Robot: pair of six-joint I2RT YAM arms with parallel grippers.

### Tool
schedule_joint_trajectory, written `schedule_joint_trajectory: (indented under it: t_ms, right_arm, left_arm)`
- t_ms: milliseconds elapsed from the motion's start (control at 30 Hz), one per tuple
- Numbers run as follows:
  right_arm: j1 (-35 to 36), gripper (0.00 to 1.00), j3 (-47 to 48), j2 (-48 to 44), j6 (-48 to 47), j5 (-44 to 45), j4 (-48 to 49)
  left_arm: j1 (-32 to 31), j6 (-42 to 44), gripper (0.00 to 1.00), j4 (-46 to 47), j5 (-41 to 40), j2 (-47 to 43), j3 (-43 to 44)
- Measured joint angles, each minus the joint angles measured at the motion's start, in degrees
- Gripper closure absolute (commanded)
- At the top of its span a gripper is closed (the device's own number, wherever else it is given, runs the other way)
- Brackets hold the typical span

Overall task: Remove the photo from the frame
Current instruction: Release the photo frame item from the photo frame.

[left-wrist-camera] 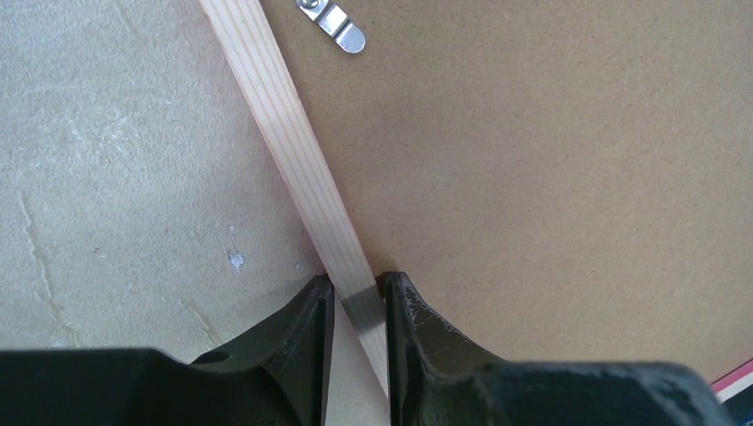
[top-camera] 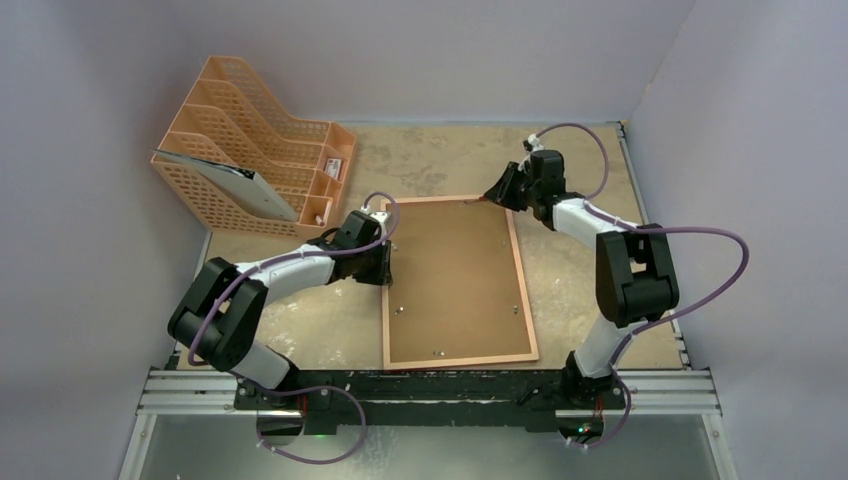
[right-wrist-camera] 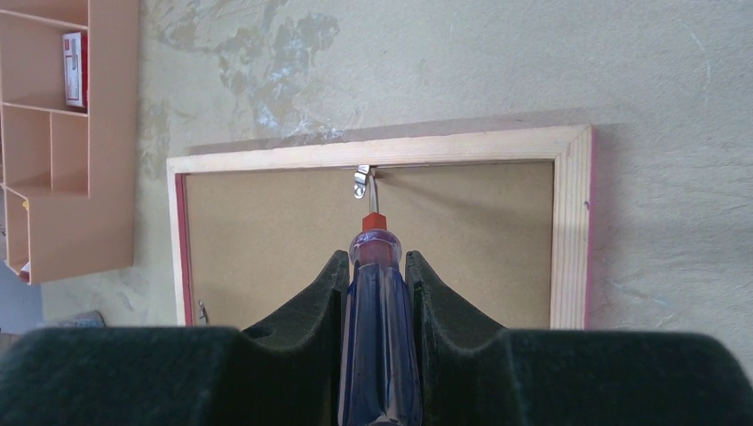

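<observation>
Open table point(top-camera: 570, 300) lies right of the frame point(top-camera: 455, 280); the orange rack point(top-camera: 250, 150) crowds the far-left corner

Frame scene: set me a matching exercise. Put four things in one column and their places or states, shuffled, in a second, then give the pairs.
Things:
1. left gripper
2. right gripper
3. frame
4. file rack

Places or states:
A. lying back up on the table
B. shut on the screwdriver
C. standing at the table's far left corner
D. clamped on the frame's left rail

Pairs: 1-D, 2-B, 3-A, 4-C
</observation>
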Motion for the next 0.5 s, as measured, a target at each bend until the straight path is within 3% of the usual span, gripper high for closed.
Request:
schedule_joint_trajectory:
  t_ms: [500]
  right_arm:
    - [0.26,1.0,0.28,0.52,0.07,-0.11,0.22]
  left_arm:
    - [-0.39,0.04,0.94,-0.24,-0.66,-0.09,0.11]
